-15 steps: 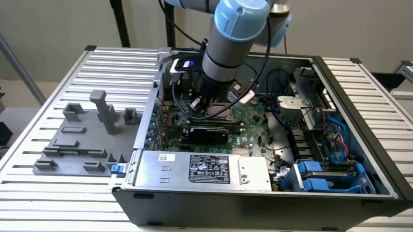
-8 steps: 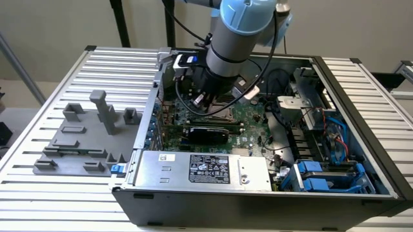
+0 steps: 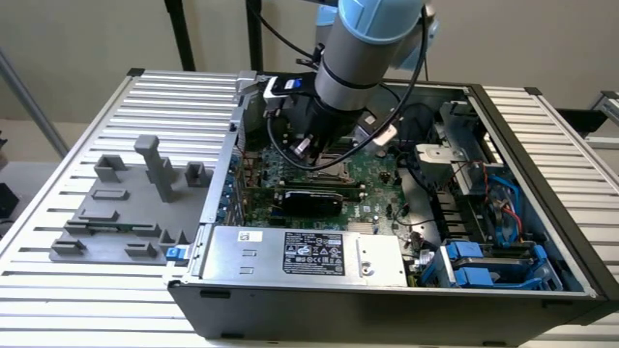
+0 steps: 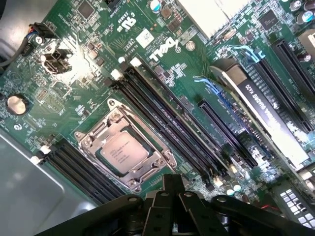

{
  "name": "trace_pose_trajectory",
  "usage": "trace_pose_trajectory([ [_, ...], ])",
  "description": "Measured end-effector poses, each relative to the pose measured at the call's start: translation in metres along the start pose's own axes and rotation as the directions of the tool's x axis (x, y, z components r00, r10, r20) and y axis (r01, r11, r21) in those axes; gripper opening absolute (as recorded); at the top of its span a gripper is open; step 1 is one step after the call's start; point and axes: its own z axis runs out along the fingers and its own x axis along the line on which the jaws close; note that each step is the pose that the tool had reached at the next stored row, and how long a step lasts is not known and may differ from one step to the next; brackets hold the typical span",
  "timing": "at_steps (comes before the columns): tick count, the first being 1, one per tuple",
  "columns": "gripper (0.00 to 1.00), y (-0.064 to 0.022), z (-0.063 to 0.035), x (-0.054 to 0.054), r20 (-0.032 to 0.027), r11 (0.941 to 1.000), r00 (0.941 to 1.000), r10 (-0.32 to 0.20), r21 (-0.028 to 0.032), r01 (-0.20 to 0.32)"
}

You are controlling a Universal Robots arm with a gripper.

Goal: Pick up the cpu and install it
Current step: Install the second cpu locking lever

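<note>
Left of centre in the wrist frame, we see the cpu (image 4: 121,152) already seated in its socket frame (image 4: 123,150), our gripper (image 4: 170,209) shut and empty just beside it, risking a knock, while the exterior frame adds fixture blocks (image 3: 126,210) at left.

Slatted table (image 3: 116,94): computer case (image 3: 387,304), grey fixture (image 3: 126,217)

In the exterior view the arm (image 3: 353,65) hides the socket area; the motherboard (image 4: 162,73) runs past the top and right edges of the wrist view, and the cpu (image 4: 122,151) lettering seems too small to read
</note>
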Motion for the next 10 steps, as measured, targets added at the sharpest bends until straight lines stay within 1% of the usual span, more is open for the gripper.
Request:
trace_pose_trajectory([
  [4,0.11,0.0027,0.0002,-0.002,-0.0001,1.0000,1.0000,0.000,0.0002,0.000],
  [10,0.11,0.0050,0.0102,-0.004,0.0002,1.0000,1.0000,0.000,0.0001,0.000],
])
